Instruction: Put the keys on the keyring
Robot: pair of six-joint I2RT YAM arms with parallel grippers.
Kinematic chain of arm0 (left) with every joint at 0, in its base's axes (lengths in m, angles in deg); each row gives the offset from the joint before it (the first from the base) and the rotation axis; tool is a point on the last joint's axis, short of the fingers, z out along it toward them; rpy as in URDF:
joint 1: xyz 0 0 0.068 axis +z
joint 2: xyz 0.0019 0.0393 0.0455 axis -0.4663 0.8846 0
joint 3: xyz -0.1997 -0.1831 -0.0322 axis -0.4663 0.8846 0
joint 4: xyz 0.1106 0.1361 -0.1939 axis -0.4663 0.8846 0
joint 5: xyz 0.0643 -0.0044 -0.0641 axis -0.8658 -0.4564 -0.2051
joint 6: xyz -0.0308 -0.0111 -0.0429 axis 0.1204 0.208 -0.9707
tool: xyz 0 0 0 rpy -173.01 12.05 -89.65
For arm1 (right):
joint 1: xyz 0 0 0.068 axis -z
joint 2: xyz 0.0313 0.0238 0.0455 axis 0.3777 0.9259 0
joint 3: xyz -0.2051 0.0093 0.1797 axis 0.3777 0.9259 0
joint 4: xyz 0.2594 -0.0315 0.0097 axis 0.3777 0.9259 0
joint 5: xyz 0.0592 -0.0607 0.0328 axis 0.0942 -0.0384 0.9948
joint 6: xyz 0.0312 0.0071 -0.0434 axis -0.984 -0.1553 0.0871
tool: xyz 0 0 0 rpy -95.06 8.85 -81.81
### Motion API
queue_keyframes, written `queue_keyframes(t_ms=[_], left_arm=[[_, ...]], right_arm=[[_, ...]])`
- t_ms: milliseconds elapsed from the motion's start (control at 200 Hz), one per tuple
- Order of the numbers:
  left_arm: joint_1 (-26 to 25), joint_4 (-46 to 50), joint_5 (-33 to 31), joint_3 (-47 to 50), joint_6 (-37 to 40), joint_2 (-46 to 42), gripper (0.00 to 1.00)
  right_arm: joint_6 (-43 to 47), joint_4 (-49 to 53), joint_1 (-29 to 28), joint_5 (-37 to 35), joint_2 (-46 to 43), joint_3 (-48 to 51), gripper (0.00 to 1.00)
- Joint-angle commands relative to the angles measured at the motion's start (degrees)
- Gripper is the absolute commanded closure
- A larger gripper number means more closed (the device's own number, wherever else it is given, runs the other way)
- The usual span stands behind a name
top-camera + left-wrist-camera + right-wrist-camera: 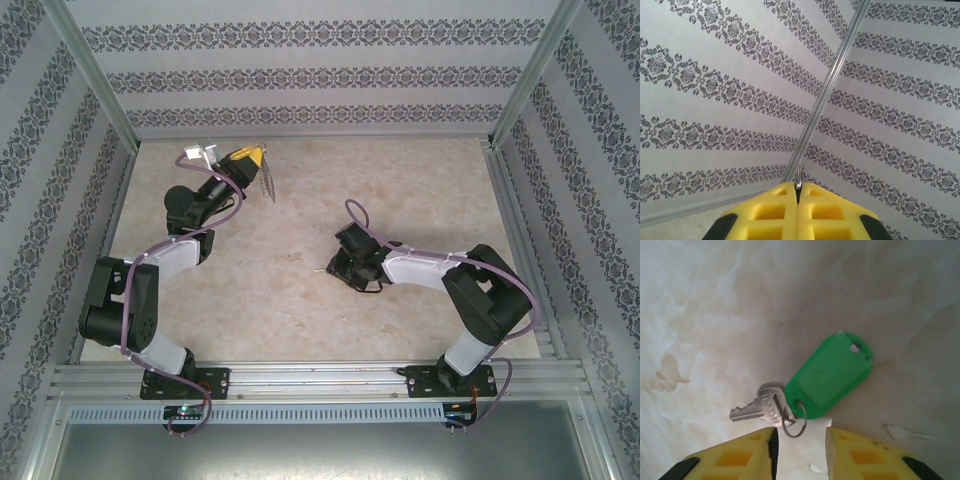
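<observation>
The keys [759, 406] are one silver key joined by a small split ring [795, 421] to a green plastic tag [831, 375], lying flat on the table. My right gripper [801, 440] is open and low over the table, its yellow fingertips on either side of the small ring without touching it. From above, the right gripper [348, 264] sits mid-table with the key's tip [319, 268] poking out to its left. My left gripper [247, 159] is raised at the back left, shut on the keyring [268, 184], whose chain hangs down. A thin metal loop of the keyring [799, 175] sticks out between the shut yellow fingers.
The table [300, 310] is pale, marble-like, with patterned walls on three sides and an aluminium corner post [830, 85] far ahead of the left gripper. Metal rails [320, 375] run along the near edge by the arm bases.
</observation>
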Motion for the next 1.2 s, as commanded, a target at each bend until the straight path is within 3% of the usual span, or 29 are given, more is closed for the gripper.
queue_keyframes(t_ms=[0, 455, 889, 1044, 1194], left_arm=[[0.6, -5.5, 1.1, -2.4, -0.8, 0.6, 1.0], [0.6, -6.0, 1.8, -2.7, -0.7, 1.6, 1.0], [0.7, -6.0, 2.3, -2.9, -0.8, 2.1, 1.0], [0.7, -5.7, 2.7, -2.8, -1.0, 1.5, 1.0], [0.6, -4.7, 3.4, -2.4, -1.3, 0.5, 1.0]], right_arm=[[-2.4, -1.6, -0.3, 0.0, 1.2, -0.9, 0.68], [-1.8, -2.3, 0.3, -1.0, 3.5, -2.7, 0.72], [-0.8, -2.2, 1.4, -1.2, 2.3, -0.6, 0.98], [5.3, -1.0, 2.1, -0.2, -0.9, 0.1, 1.0], [16.9, -0.3, 4.4, 4.2, -4.8, 0.6, 1.0]])
